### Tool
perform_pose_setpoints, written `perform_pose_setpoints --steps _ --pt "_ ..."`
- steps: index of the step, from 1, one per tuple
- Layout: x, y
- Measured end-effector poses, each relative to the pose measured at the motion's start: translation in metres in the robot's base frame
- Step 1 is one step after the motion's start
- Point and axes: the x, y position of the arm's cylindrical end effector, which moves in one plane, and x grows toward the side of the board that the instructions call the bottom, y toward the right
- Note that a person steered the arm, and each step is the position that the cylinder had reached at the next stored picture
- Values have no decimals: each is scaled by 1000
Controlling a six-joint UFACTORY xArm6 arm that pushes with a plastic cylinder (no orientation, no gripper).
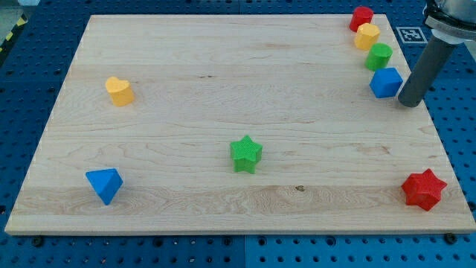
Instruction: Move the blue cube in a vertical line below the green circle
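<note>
The blue cube (386, 82) sits near the board's right edge, just below the green circle (378, 56) and almost touching it. My tip (408, 103) is right of the blue cube and slightly lower, a small gap away. The rod rises from it toward the view's top right.
A yellow block (367, 35) and a red block (361, 18) stand in a row above the green circle. A red star (424, 189) lies at the bottom right, a green star (246, 154) near the middle, a blue triangle (104, 184) at the bottom left, a yellow heart (119, 91) at the left.
</note>
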Motion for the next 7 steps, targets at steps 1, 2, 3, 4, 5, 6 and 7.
perform_pose_setpoints --steps 1,2,3,4,5,6,7 --pt "0 -19" --pt "0 -22" --pt "0 -23" --pt "0 -34" --pt "0 -36" --pt "0 -30" --pt "-1 -30"
